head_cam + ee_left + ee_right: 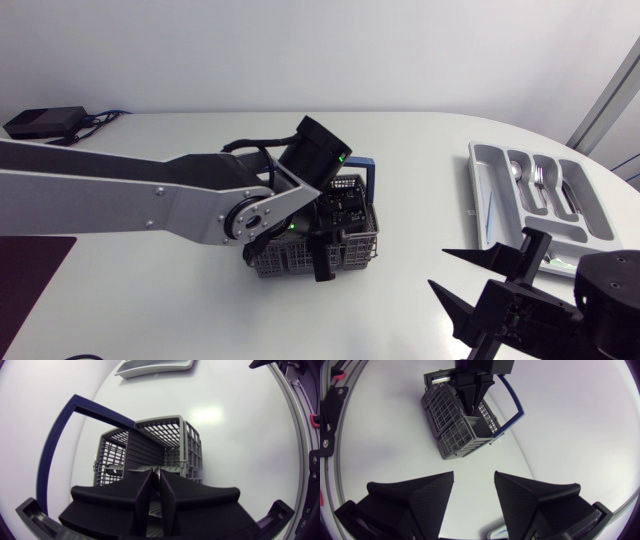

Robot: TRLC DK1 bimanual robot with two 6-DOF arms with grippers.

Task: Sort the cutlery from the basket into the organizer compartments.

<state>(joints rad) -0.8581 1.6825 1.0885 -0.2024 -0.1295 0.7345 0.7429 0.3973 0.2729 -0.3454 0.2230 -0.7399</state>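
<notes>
1. Only the head view shows the whole layout. The grey basket (350, 245) stands mid-bench with the left arm (130, 200) stretched over it. The organizer (482, 190) lies well apart, towards the right edge of the bench (150, 310).
2. Only that view looks into the organizer, where shiny cutlery (535, 185) rests in the middle compartments.
3. The left wrist view looks down past the left claw (156, 491) into the basket's mesh cells. The claw is clenched, with only a thin slit between its fingers. The organizer is just a cropped rim far ahead.
4. The right wrist view shows the basket from outside, ahead of the right claw (474, 476). That claw is released, its fingers spread wide with nothing between them, and it hovers over bare bench.
5. In this view the left claw's tips are seen dipping into the basket from above.
6. The basket's blue handle (368, 178) stands up on the side towards the wall. A black box (45, 122) with cables sits at the far left corner.
7. From above, the left arm's wrist covers most of the basket, and the right claw overlaps the organizer's near end.
8. Whether anything sits in the left claw's slit cannot be made out, nor what lies in the basket's cells.
</notes>
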